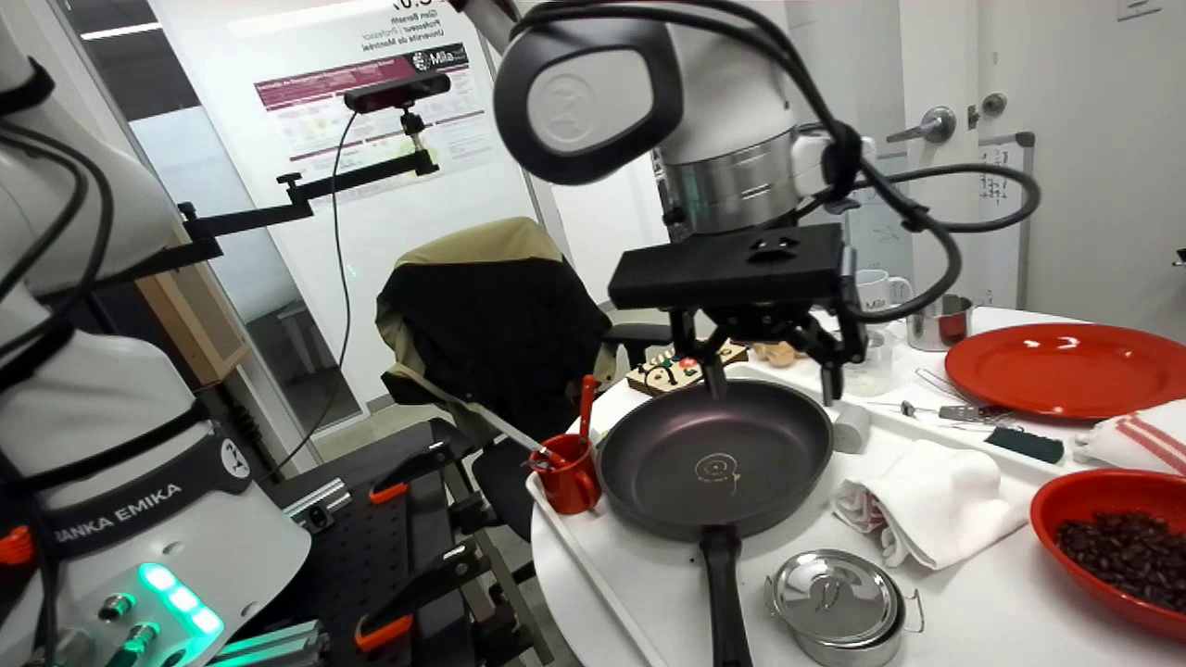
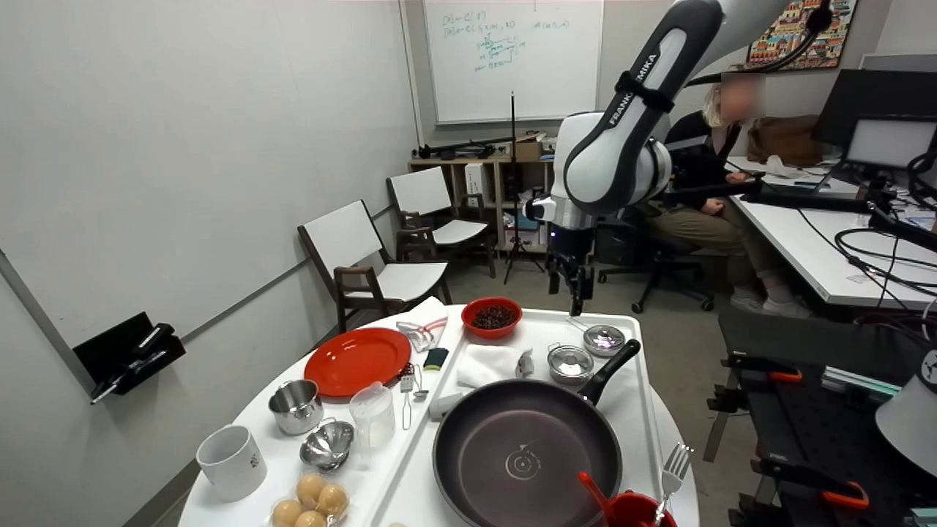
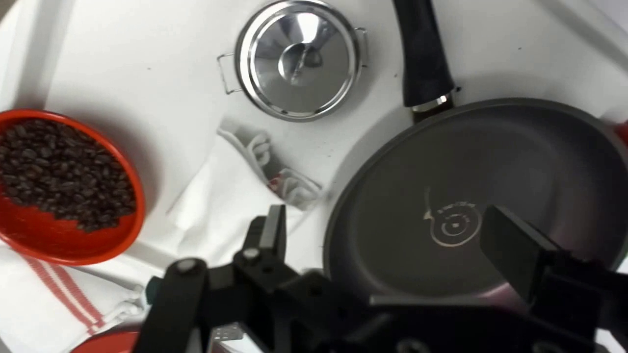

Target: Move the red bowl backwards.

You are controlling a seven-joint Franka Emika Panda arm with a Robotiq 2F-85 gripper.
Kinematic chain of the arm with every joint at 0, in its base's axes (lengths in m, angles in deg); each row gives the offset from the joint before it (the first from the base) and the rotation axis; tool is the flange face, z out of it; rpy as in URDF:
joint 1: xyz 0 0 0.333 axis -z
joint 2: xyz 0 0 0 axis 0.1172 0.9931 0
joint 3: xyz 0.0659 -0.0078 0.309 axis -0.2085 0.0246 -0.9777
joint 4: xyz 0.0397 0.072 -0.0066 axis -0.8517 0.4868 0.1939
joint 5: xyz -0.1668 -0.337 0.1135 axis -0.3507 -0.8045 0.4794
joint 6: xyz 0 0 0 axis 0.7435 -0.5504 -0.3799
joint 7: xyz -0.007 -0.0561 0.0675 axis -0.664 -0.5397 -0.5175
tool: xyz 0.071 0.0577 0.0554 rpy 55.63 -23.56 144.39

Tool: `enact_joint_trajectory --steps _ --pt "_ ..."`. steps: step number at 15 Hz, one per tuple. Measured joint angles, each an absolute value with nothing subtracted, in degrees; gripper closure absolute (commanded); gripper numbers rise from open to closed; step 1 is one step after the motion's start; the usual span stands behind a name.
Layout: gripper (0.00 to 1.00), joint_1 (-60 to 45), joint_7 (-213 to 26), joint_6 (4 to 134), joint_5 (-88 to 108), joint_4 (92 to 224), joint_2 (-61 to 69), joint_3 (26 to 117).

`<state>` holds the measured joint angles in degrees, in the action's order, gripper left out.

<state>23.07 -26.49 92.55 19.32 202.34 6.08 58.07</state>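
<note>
Pincer [image 1: 774, 383] spread, I hold nothing. If I grip the red bowl [image 3: 44, 235] one-sided, it could tilt, spilling beans [image 3: 64, 171].

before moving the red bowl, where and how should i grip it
Likely by the rim of the red bowl, nearest the striped towel, from above, jaws straddling the wall: the bowl stands upright, and the beans leave the inside bare there.
</note>
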Motion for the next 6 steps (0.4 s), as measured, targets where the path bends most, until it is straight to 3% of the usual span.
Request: enact_joint_trajectory --steps 6 --pt "0.0 20.6 -22.4 93.4 23.0 208.0 2.2 59.5"
